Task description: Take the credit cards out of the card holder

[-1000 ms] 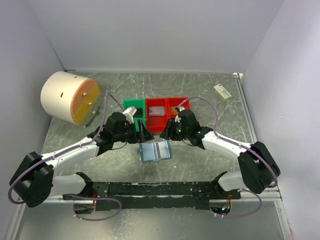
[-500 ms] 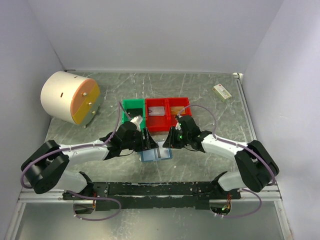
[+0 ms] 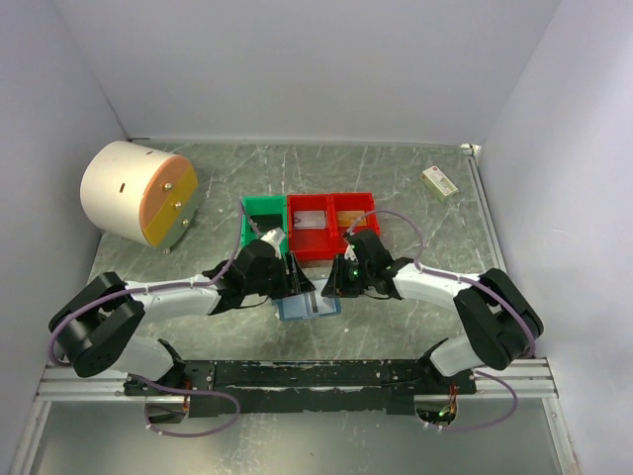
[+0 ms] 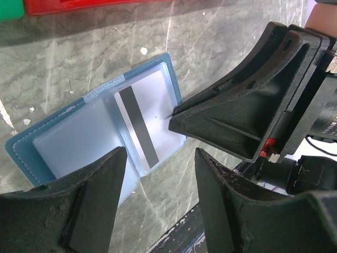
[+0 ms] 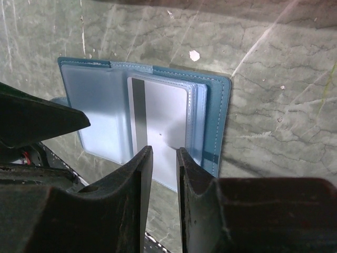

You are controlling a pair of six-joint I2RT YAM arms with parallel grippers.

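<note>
Card holder (image 3: 308, 306) is laid open flat at mid-table near the near edge. One striped card (image 5: 163, 118) is seen under its clear sleeve; the card count can't be told. Left gripper (image 4: 160, 155) is spread wide above it. Right gripper (image 5: 163, 153) is narrowed to a slim gap, nothing clamped, tip at the card. Holder's far edge is partly masked from above. Red bin (image 3: 331, 226) and green bin (image 3: 259, 213) sit just behind.

card holder (image 5: 217, 121): teal-blue, pale stitching, frosted clear sleeves. credit card (image 5: 166, 118) in it: pale grey, dark grey stripe. Beyond the card holder: green bin (image 3: 259, 209), red bin (image 3: 368, 202). Table (image 3: 396, 170): grey-green, white-veined marble pattern.
</note>
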